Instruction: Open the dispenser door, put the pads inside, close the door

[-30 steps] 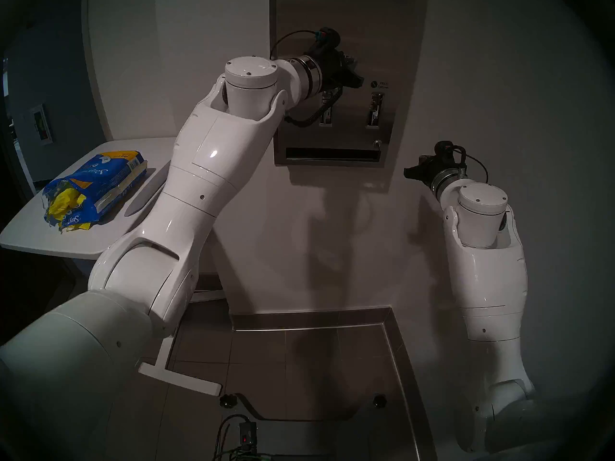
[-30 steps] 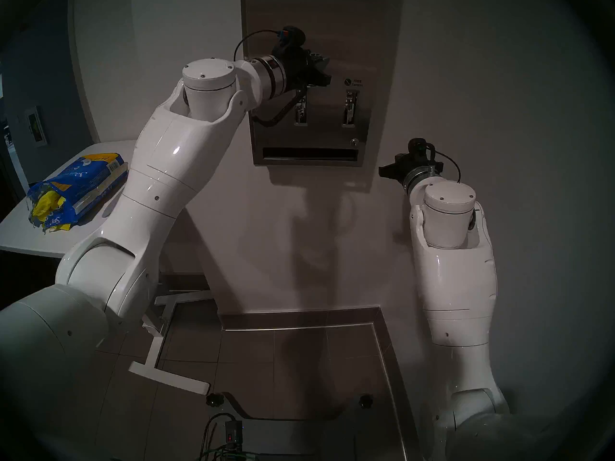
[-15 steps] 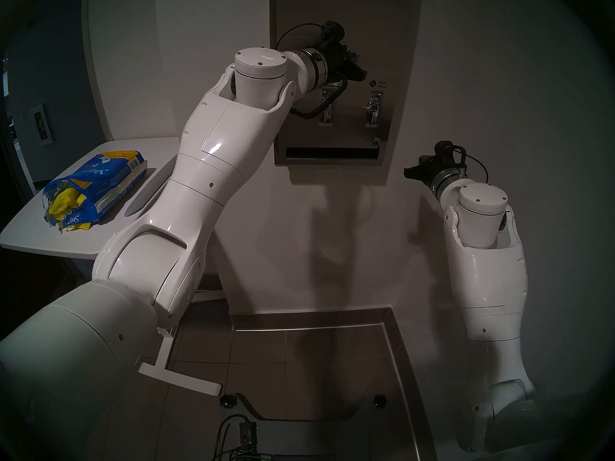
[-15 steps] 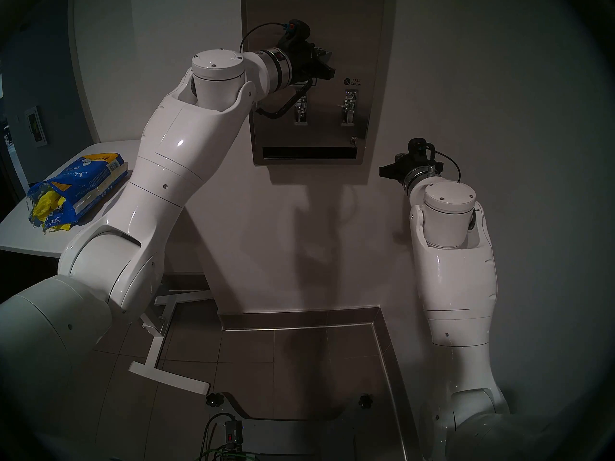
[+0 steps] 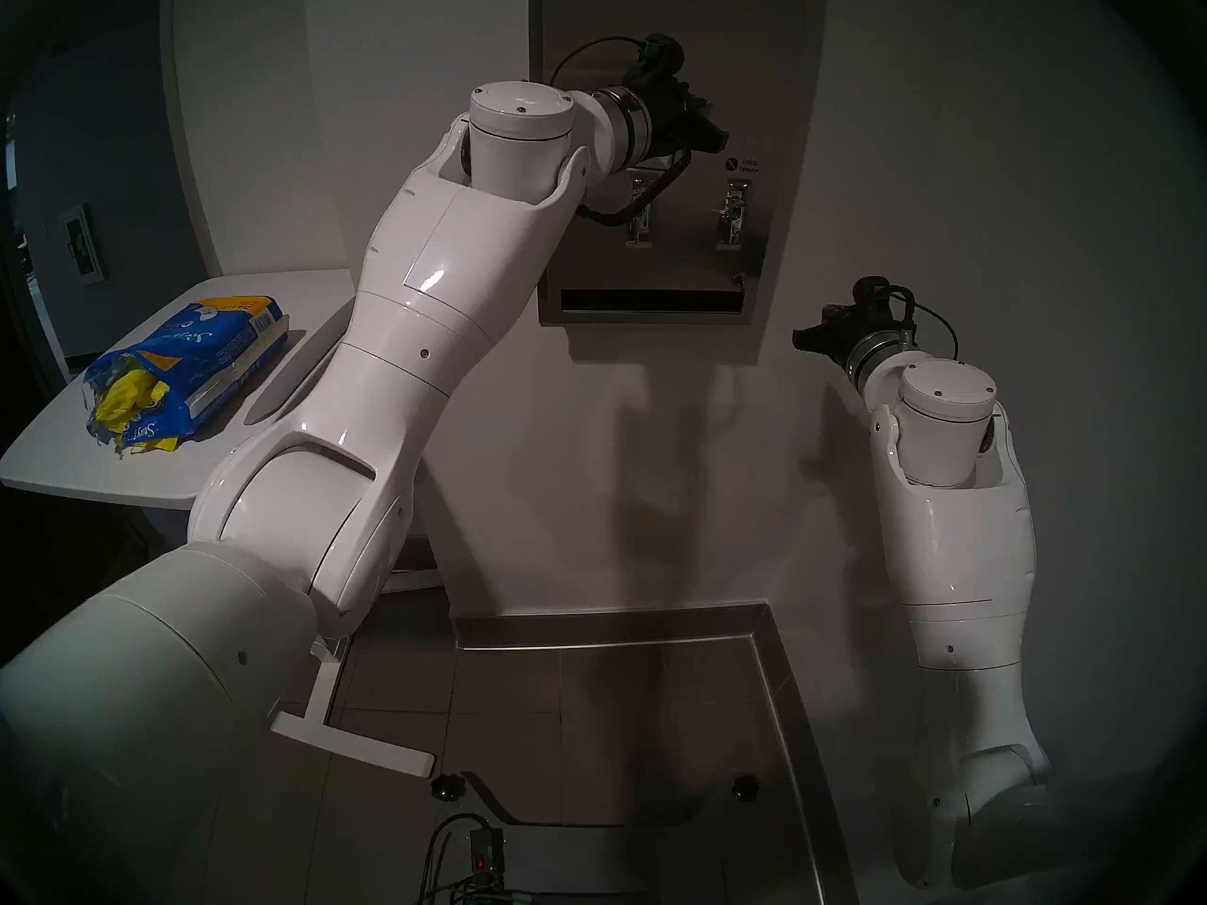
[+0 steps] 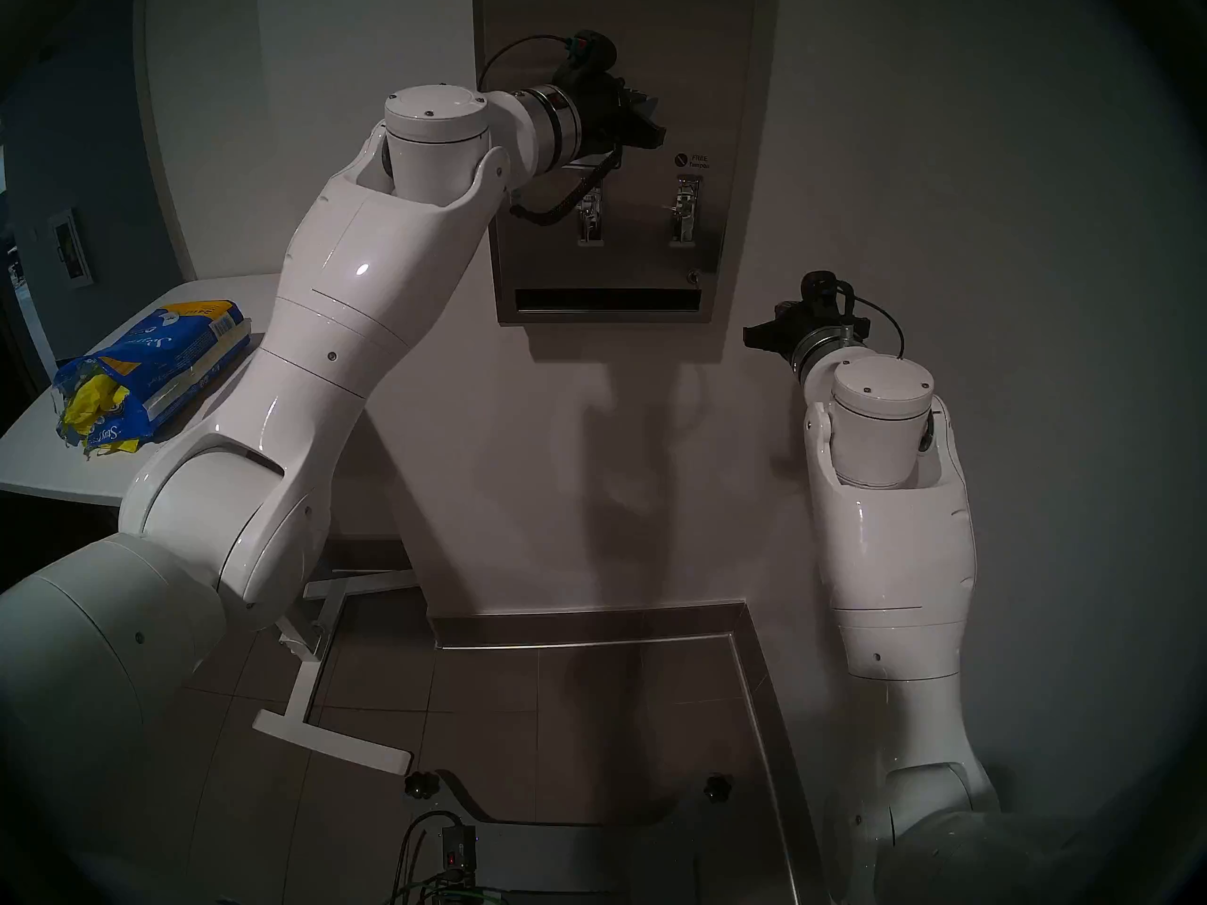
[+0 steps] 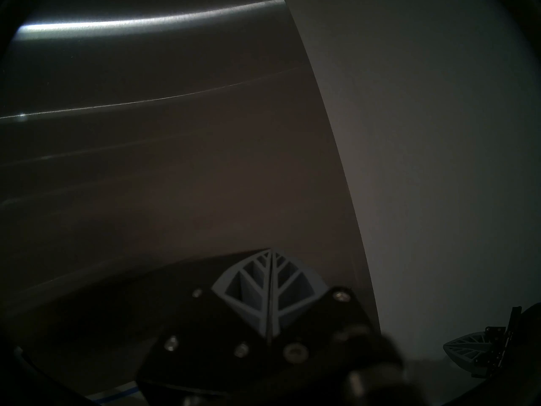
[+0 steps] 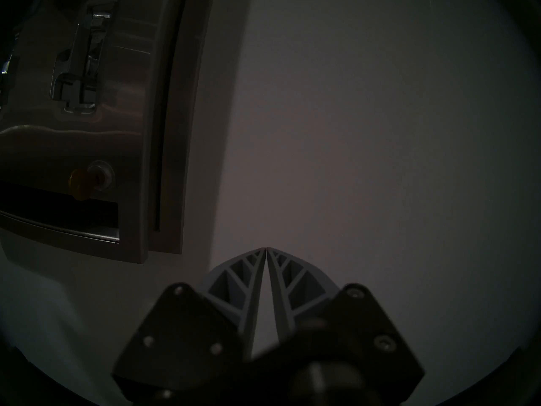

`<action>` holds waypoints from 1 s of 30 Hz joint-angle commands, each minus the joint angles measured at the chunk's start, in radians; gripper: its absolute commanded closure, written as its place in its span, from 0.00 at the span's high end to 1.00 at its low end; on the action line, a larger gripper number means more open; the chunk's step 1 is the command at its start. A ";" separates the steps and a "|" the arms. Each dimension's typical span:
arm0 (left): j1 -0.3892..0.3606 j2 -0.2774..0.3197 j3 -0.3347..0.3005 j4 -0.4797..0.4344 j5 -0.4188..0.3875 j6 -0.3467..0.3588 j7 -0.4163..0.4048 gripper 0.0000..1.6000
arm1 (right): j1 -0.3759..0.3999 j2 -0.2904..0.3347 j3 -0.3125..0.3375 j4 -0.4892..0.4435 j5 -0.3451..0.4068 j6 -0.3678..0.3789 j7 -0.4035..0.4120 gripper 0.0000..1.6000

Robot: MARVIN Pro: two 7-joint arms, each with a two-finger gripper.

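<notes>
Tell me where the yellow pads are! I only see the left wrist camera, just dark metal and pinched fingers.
Observer: The pads stick out of a torn blue bag on the white table, to the robot's left.
Operator: What's the other arm doing?
Observer: The right gripper hangs right of the dispenser door, shut and empty.
Operator: Is there a lock?
Observer: Yes, a small lock above the bottom slot, something yellowish in it.

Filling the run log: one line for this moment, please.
left gripper shut, at door | right gripper shut, idle | pads in bag on table
</notes>
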 commanded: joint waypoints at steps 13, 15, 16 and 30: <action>0.100 0.013 -0.157 -0.280 -0.164 0.144 -0.044 0.00 | 0.008 0.001 -0.001 -0.015 0.000 -0.003 0.001 0.32; 0.115 0.029 -0.201 -0.336 -0.178 0.148 -0.038 0.00 | 0.009 0.001 -0.001 -0.014 0.000 -0.003 0.000 0.32; 0.115 0.029 -0.201 -0.336 -0.178 0.148 -0.038 0.00 | 0.009 0.001 -0.001 -0.014 0.000 -0.003 0.000 0.32; 0.279 0.198 -0.451 -0.553 -0.200 0.226 -0.035 0.00 | 0.009 0.001 -0.001 -0.012 0.001 -0.003 0.000 0.32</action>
